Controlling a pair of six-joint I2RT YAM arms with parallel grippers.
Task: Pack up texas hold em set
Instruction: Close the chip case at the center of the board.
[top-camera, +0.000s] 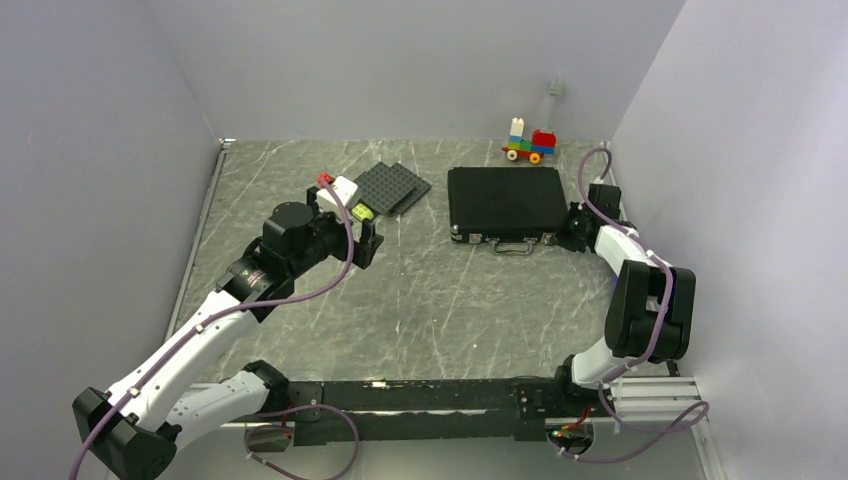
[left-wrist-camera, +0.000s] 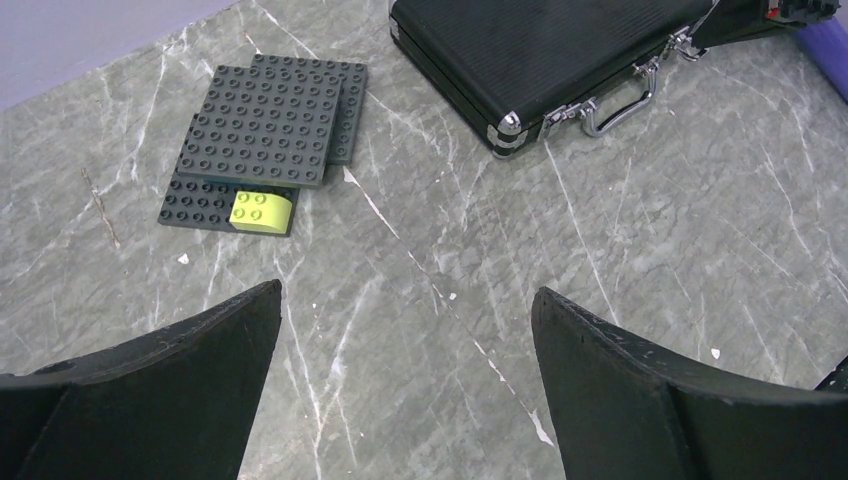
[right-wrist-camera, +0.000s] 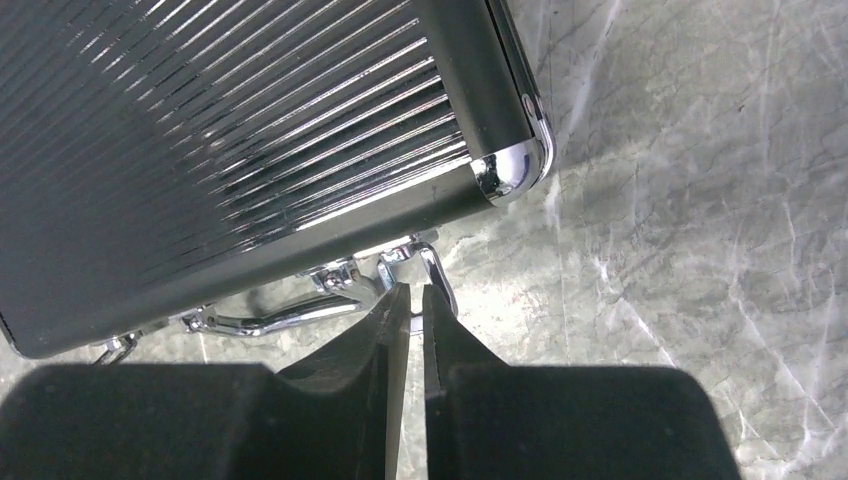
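Case (right-wrist-camera: 230, 130) is closed and lies just ahead of the right gripper (right-wrist-camera: 412, 292), whose fingers are pressed nearly together, tips at the near latch (right-wrist-camera: 425, 265). Looks like the latching step; next it needs a firm push to snap it. Left gripper (left-wrist-camera: 405, 290) is spread wide, empty, with the case ahead to its right.

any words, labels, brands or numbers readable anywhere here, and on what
None can be read in any view.
Black ribbed briefcase with chrome corners: no label or brand shows.
Dark grey studded flat plates and lime-yellow studded brick: any stud marks are too small to read.
Colourful toy brick train: too small to tell.
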